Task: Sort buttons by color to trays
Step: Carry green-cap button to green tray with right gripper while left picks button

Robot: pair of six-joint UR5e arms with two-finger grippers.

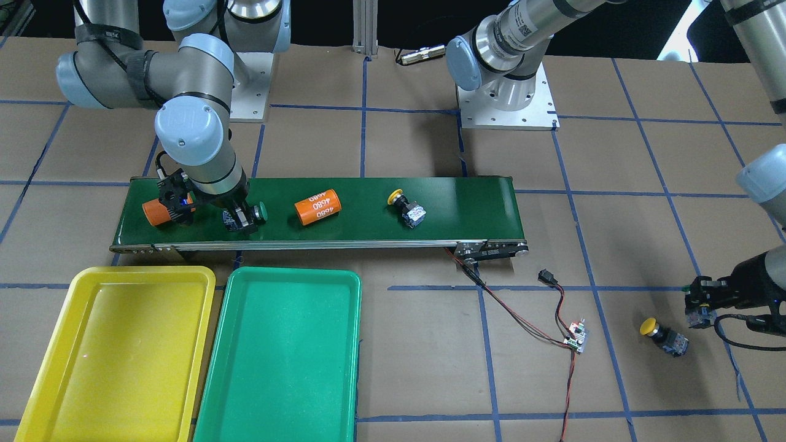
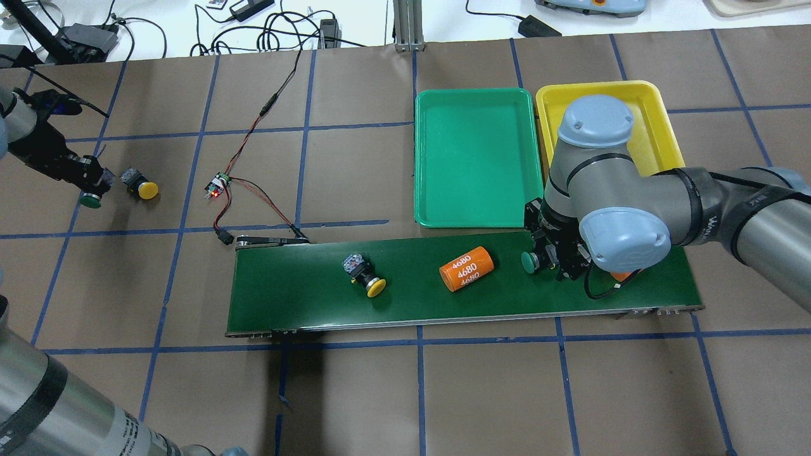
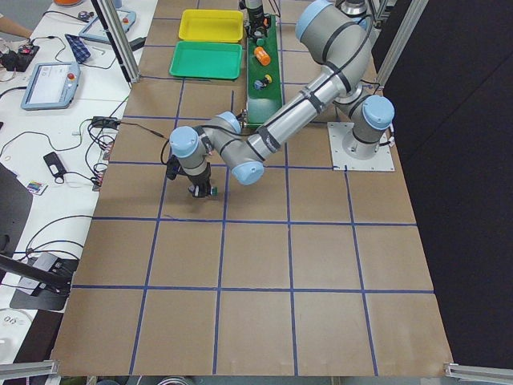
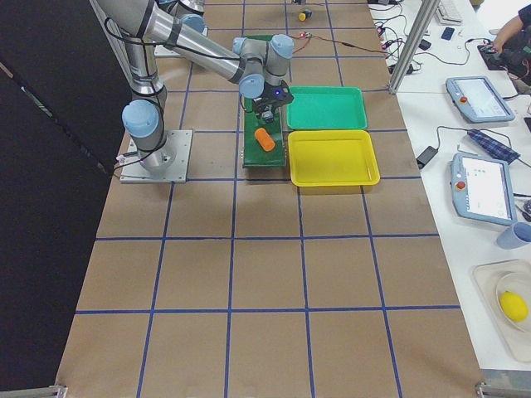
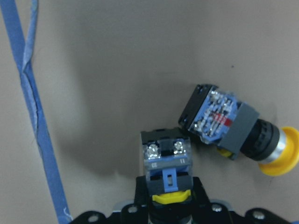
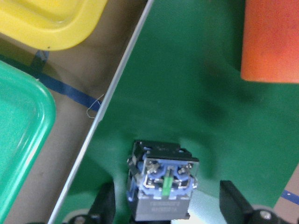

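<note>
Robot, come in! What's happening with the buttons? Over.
Left fingers shut on green button, yellow one lying beside. Right fingers open around belt's green button. Orange can nearby, not touching it.

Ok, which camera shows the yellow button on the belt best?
Overhead exterior: the yellow button lies unobstructed on the conveyor belt, with cap and contact block both clear. Front-facing shows it nearly as well. Exterior left shows only a speck. Exterior right and both wrist views don't show it.

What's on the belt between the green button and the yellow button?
An orange cylinder marked 4680 lies on its side between the green button and yellow button, clearest in the overhead view.
</note>
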